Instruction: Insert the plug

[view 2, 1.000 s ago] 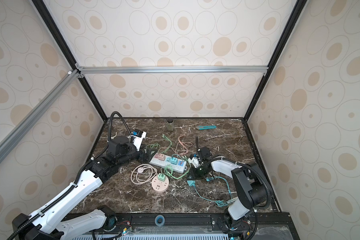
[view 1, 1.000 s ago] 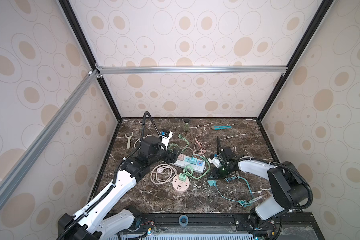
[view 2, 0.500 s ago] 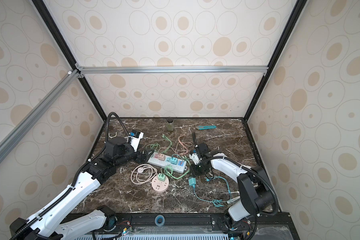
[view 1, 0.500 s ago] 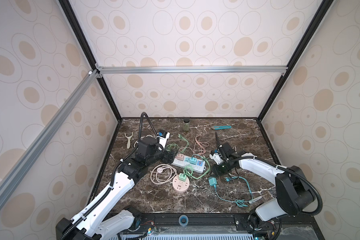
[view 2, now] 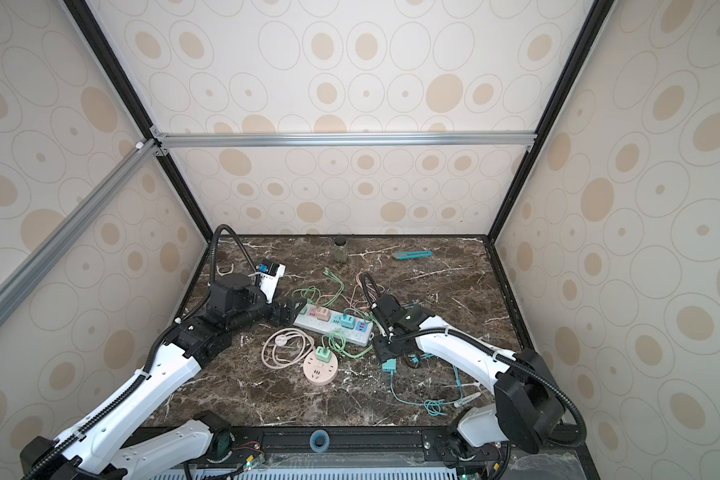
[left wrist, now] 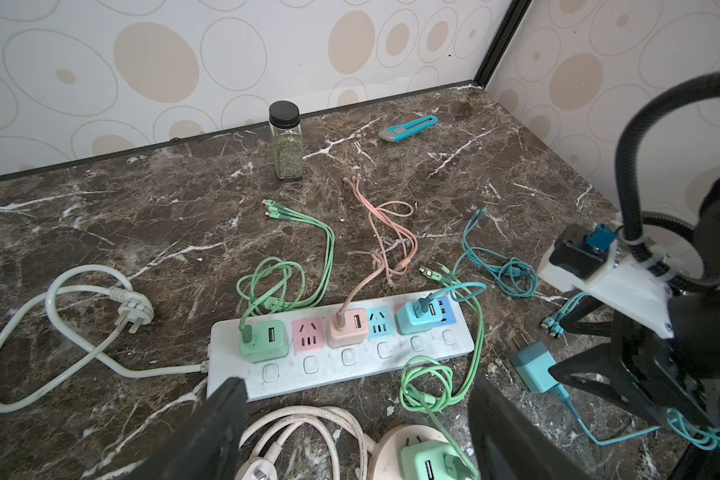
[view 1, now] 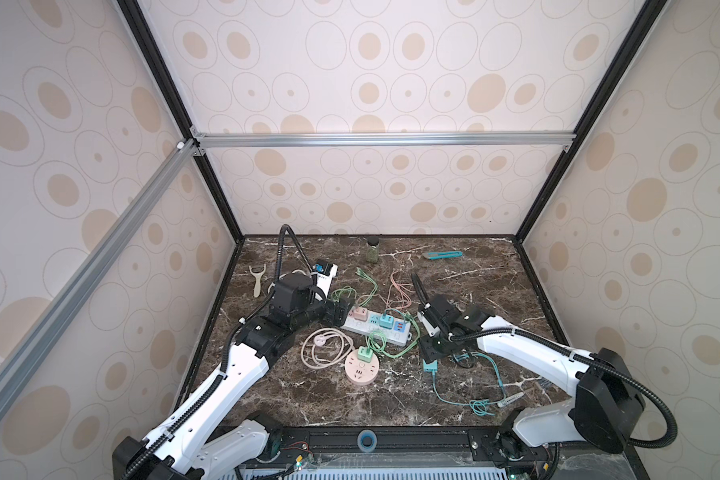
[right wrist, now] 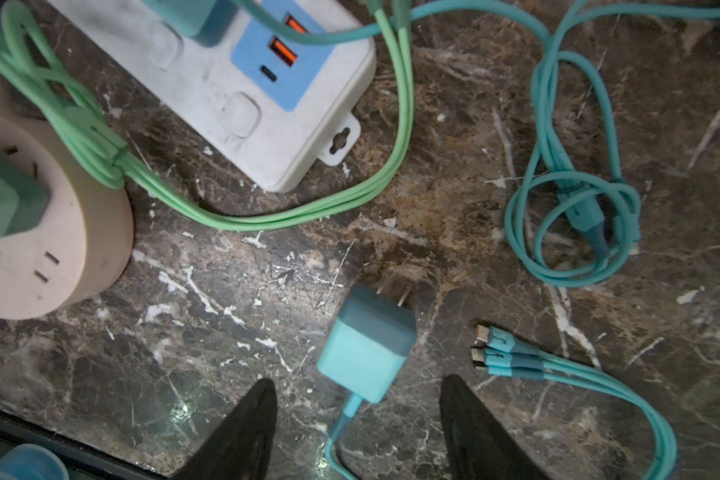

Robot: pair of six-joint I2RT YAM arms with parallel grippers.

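- The plug (right wrist: 366, 345), a teal charger, is lying on its side on the table (right wrist: 225, 332), just ahead of the right gripper (right wrist: 358, 384) and in line with the gap between its fingers.
- Its two prongs are pointed away from this gripper, and its teal cable (right wrist: 337, 419) is led back between the fingers.
- The right gripper's jaws are seen about half open; nothing is held, and neither finger is seen to touch the plug.
- In both top views the right gripper (view 1: 431, 351) (view 2: 385, 351) is seen pointing down over the plug (view 1: 430, 365) (view 2: 388, 365).
- Further ahead of this gripper, beyond the prongs, the end of the white strip (right wrist: 208, 83) is found, well apart from the plug.
- A green cable (right wrist: 308, 216) is curved around that end of the strip.
- Ahead and to one side, a round pink socket (right wrist: 38, 266) is seen with a green charger (right wrist: 1, 195) plugged into it.
- The left gripper (left wrist: 356, 384) is held wide open and empty, with the strip (left wrist: 329, 378) directly ahead of it.
- One finger overlaps a corner of the strip in the left wrist view; it is not touching.
- Two sockets on the strip are free, one pink (left wrist: 307, 334) and one blue (left wrist: 378, 323).
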